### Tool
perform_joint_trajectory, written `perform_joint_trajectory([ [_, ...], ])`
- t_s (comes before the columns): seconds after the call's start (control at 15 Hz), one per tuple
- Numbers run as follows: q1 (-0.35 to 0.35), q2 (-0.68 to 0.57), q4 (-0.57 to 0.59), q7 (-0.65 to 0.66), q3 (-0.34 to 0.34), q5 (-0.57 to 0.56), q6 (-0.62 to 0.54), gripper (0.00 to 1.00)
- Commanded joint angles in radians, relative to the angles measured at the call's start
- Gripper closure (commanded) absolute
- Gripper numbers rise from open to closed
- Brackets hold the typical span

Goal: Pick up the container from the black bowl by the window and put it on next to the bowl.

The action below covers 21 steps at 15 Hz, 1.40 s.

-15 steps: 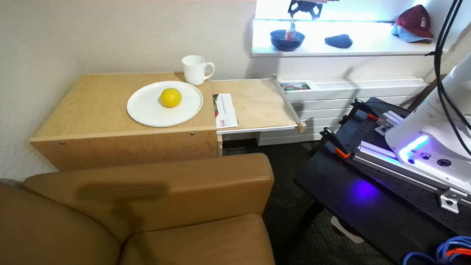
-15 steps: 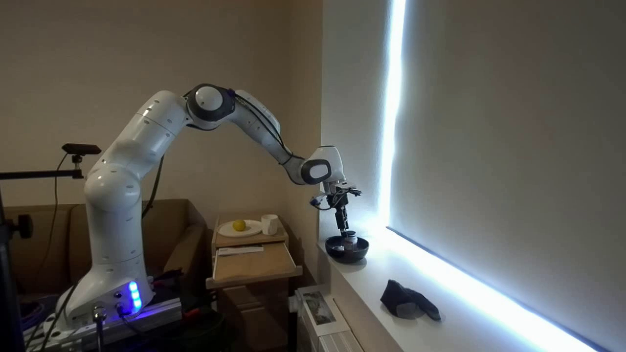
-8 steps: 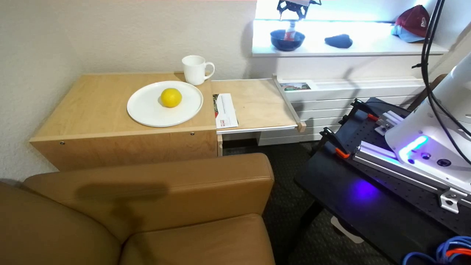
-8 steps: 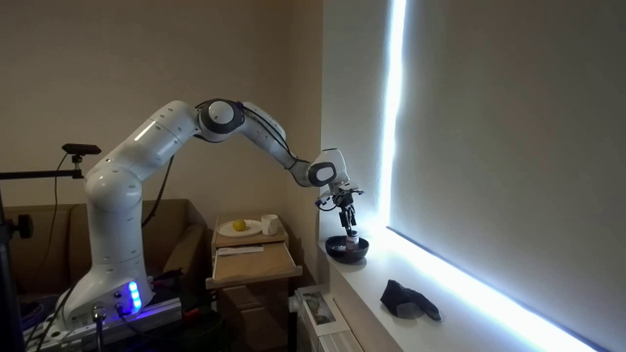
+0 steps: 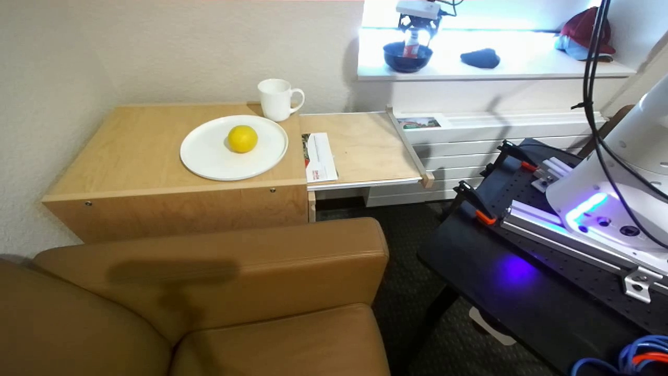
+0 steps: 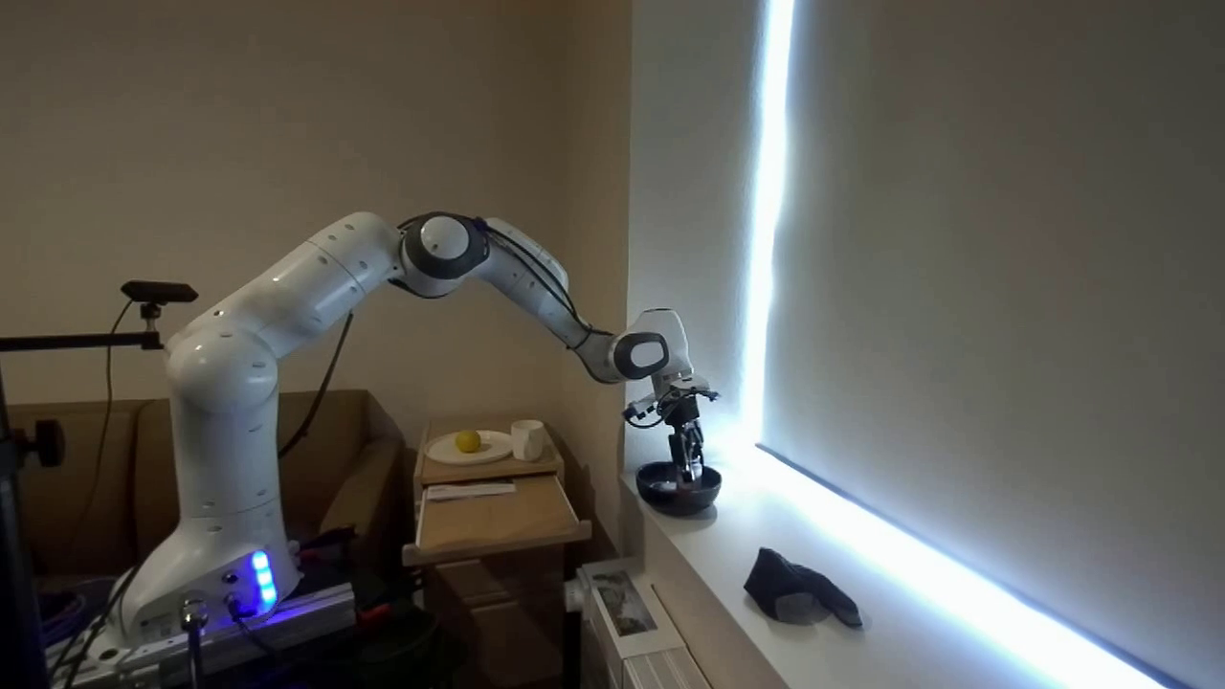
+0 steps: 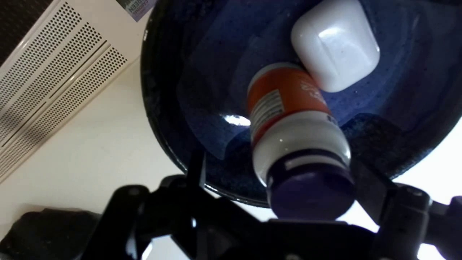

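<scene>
In an exterior view, the window (image 5: 511,14) is overexposed, and a soft shadow (image 5: 175,277) lies on the sofa (image 5: 292,271). In an exterior view, the wall (image 6: 306,115) is dim; 2 bright strips of light (image 6: 767,239) edge the blind (image 6: 976,277). In the wrist view, glare shines inside the black bowl (image 7: 220,83), and print on the container (image 7: 299,133) is blurred.

Pill bottle (image 7: 297,133) in blue bowl (image 7: 213,61); I have gripper (image 7: 279,175) spread astride it, white case (image 7: 335,47) at bottle's 1 o'clock.

Orange-and-white container (image 7: 299,133), dark purple cap (image 7: 312,193), deep blue bowl (image 7: 213,68)
</scene>
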State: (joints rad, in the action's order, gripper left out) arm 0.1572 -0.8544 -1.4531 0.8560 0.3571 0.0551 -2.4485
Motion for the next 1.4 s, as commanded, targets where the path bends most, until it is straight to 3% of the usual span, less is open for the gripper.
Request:
perform_joint_trajectory([
  [0.0, 0.006, -0.005, 0.009, 0.004, -0.006, -0.007, 0.005, 0.0],
  [0.2, 0.033, 0.005, 0.008, -0.036, -0.045, 0.023, 0.04, 0.0],
  [0.47, 0.014, -0.007, 0.01, -0.003, -0.024, 0.006, 0.019, 0.0],
  [0.53, 0.011, -0.008, 0.011, 0.007, -0.02, 0.006, 0.017, 0.25],
  [0.6, 0.011, -0.008, 0.013, 0.011, -0.02, 0.007, 0.021, 0.27],
  [1.0, 0.007, -0.005, 0.024, 0.02, -0.025, 0.012, 0.037, 0.69],
  [1.33, 0.021, 0.033, 0.034, 0.046, -0.02, 0.022, 0.059, 0.7],
])
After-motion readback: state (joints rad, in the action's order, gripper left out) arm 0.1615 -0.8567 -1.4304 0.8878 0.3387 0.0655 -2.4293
